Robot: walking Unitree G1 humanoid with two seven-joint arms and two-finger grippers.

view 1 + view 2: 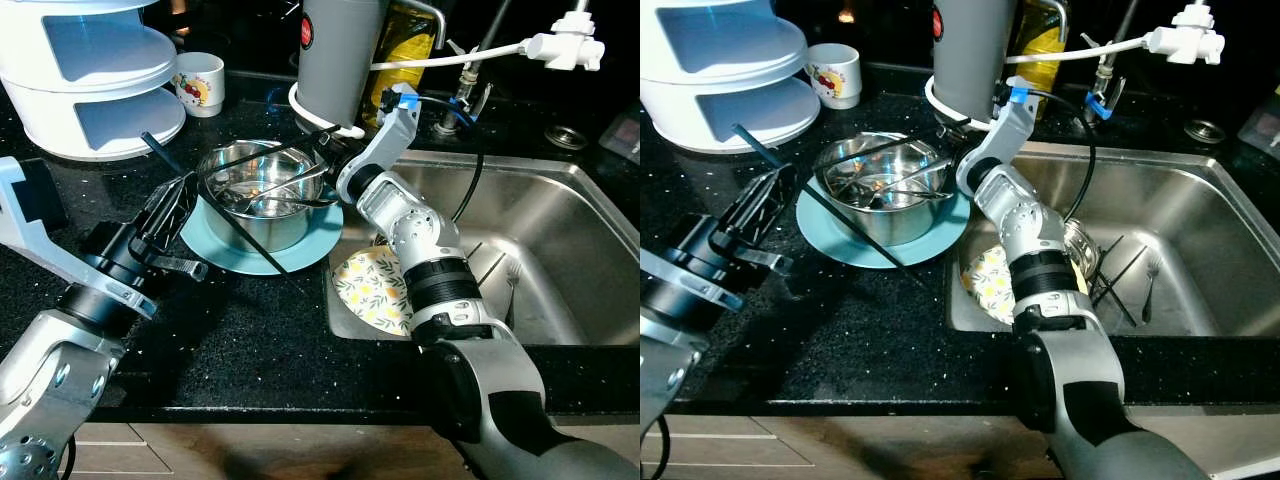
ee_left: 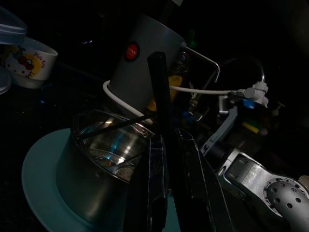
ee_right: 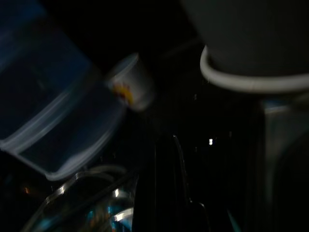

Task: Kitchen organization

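Observation:
A steel bowl (image 1: 258,205) with metal cutlery (image 1: 275,192) inside stands on a teal plate (image 1: 215,252) on the black counter. My left gripper (image 1: 172,205) sits just left of the bowl, shut on a black chopstick (image 2: 159,92) whose end sticks out past its fingers. Another black chopstick (image 1: 255,158) lies across the bowl's top. Its far end meets my right gripper (image 1: 325,152) at the bowl's back right rim, which looks shut on it. The chopstick (image 1: 255,240) in my left gripper slants over the plate's front.
The steel sink (image 1: 560,250) to the right holds a floral plate (image 1: 375,290) and more utensils (image 1: 1120,270). Behind the bowl stands a grey cylinder (image 1: 335,55). A white tiered container (image 1: 90,80) and a cartoon mug (image 1: 200,85) are at back left. A white tap (image 1: 565,45) hangs over the sink.

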